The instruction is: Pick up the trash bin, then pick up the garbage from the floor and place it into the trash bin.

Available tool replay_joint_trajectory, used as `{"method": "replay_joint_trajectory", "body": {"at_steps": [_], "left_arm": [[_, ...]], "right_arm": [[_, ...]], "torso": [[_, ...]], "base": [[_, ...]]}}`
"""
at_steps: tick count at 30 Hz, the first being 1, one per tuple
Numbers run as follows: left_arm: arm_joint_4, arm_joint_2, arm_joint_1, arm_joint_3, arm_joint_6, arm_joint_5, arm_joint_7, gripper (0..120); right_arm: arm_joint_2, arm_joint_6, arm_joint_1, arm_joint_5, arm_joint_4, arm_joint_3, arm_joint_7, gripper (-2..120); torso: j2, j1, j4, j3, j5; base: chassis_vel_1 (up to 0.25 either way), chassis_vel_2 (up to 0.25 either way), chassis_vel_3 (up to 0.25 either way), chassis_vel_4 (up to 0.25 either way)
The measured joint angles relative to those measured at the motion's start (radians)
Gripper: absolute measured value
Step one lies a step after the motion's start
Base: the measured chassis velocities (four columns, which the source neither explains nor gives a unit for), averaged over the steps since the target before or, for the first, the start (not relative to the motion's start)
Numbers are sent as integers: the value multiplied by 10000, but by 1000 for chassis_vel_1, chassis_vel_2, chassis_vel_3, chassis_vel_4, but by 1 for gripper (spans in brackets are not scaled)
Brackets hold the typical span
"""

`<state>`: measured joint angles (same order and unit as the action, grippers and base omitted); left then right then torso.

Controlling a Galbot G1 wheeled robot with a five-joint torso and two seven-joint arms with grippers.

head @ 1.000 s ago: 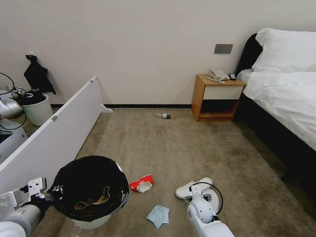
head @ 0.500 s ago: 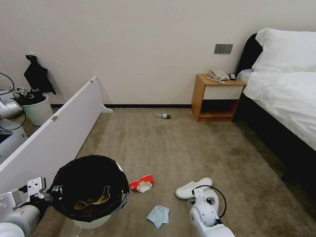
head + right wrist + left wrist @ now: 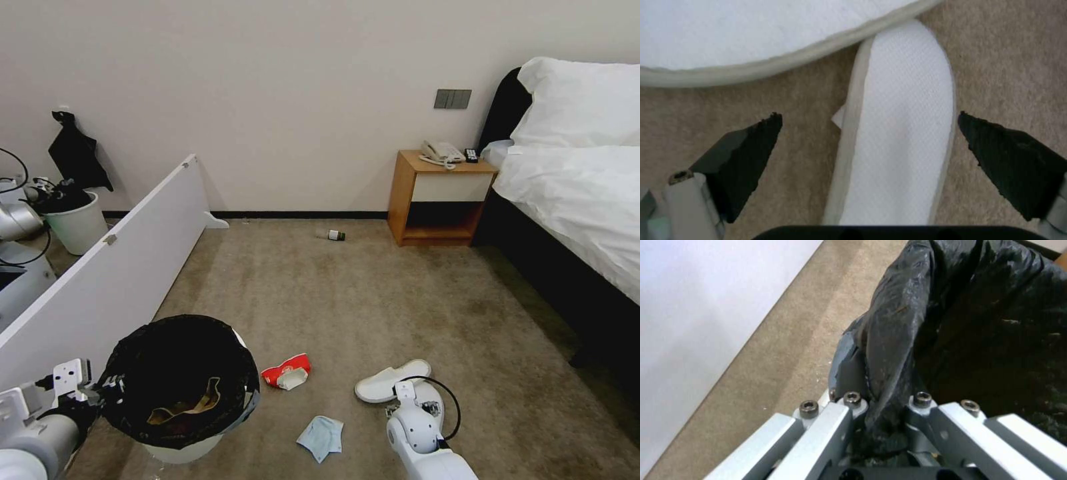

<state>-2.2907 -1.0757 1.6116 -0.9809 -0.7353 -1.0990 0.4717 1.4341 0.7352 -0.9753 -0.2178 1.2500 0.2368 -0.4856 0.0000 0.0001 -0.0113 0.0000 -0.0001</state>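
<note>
Right tool [image 3: 869, 133] spread wide — straddling slipper [image 3: 900, 133].

left pincer [image 3: 882, 426] clamped | right pincer [image 3: 869, 150] spread wide, pointing down

Right gripper [image 3: 869, 146] hidden behind own wrist in head view; second slipper [image 3: 893, 133] under it hidden there too, other slipper [image 3: 390, 380] partly covered. In right wrist view both slippers cut by picture edges. Trash bin [image 3: 180, 380] upper wall hidden under bag overhang; contents dim, brown scrap [image 3: 183, 403] only partly readable. Left gripper [image 3: 882, 413] fingertips buried in black bag fold. Bottle [image 3: 335, 235] near far wall too small for label. Pale bucket [image 3: 79, 227] contents unclear.
</note>
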Motion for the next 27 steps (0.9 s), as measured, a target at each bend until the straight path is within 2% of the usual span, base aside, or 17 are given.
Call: {"method": "replay_joint_trajectory", "body": {"at_steps": [9, 27], "left_arm": [[62, 14, -36, -20, 0, -27, -11, 4], [66, 1, -54, 14, 0, -3, -7, 4]], "right_arm": [[129, 0, 344, 210, -742, 207, 69, 100], [62, 1, 476, 341, -1099, 497, 116, 100]], "torso": [[0, 0, 1, 0, 0], [0, 0, 0, 0, 1]], "base": [[0, 0, 0, 0], [0, 0, 0, 0]]}}
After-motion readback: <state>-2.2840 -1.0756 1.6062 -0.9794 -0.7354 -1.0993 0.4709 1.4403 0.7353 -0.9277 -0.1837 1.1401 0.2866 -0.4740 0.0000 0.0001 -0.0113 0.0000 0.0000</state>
